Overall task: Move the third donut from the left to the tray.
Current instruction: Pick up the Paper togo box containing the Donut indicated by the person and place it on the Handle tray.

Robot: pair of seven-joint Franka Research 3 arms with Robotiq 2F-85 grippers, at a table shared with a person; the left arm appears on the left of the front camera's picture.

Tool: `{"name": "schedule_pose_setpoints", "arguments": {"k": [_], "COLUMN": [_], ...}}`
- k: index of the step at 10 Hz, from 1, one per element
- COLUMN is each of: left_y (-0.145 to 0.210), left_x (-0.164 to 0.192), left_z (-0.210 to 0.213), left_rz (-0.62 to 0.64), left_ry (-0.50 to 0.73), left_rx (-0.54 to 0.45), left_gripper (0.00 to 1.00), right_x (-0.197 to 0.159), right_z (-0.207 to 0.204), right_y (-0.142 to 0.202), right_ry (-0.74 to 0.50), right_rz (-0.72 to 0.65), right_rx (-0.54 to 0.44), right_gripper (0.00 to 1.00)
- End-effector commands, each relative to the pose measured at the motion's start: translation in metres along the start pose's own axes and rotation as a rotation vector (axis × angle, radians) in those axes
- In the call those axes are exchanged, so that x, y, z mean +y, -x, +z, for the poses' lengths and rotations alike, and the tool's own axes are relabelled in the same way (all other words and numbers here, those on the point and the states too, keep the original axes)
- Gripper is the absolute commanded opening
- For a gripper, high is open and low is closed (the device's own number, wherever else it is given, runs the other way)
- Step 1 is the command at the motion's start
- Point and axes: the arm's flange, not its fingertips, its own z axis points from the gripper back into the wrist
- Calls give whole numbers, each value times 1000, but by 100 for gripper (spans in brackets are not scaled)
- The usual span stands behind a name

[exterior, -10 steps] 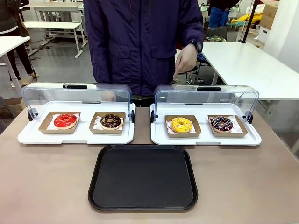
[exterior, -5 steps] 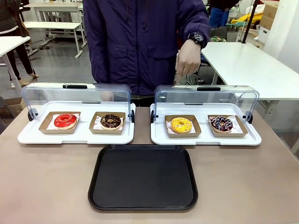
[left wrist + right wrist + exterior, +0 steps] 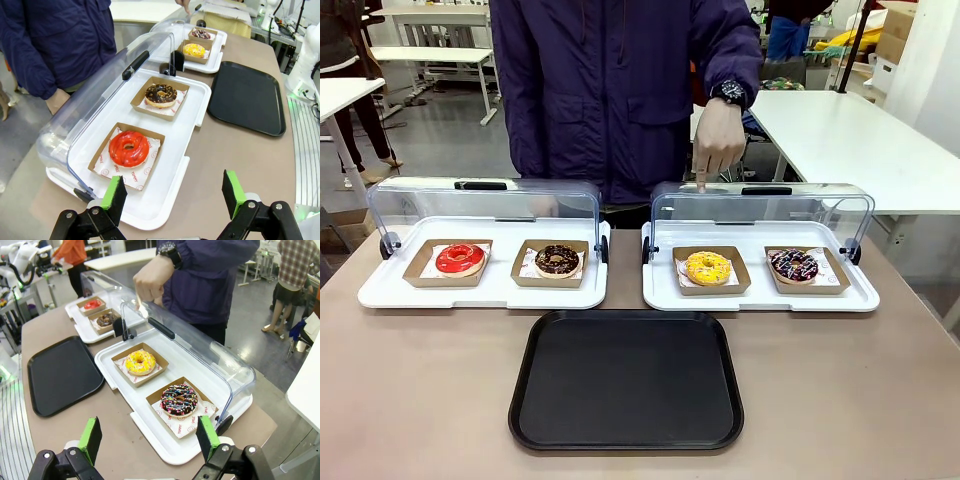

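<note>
Our left gripper (image 3: 172, 197) and right gripper (image 3: 150, 440) stand wide open, holding nothing; the yellow donut (image 3: 708, 267) sits in the right-hand white tray (image 3: 760, 299), just beyond the black tray (image 3: 625, 380)

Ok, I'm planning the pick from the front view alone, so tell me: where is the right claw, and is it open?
Observer: The right claw is open and hangs near the outer end of the right white tray, closest to the sprinkled chocolate donut.
Operator: How does the target lie from there?
Observer: Seen from that wrist, the yellow donut sits just past the chocolate one, on the same tray.
Operator: And the left claw?
Observer: The left claw is open too, near the outer end of the left white tray, by the red donut.
</note>
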Motion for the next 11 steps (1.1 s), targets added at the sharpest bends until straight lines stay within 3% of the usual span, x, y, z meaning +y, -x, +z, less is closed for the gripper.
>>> {"name": "schedule_pose_setpoints", "arguments": {"k": [1,11], "left_y": [-1,-1], "left_x": [-2,-2], "left_z": [2,2], "left_rz": [-7,-7], "left_ry": [8,8], "left_rx": [5,5], "left_gripper": [100,100], "right_x": [0,0], "right_z": [-1,-1], "right_y": [-1,-1], "right_ry": [1,1], "right_rz": [13,13], "right_rx": [-15,-15], "right_gripper": [100,100]}}
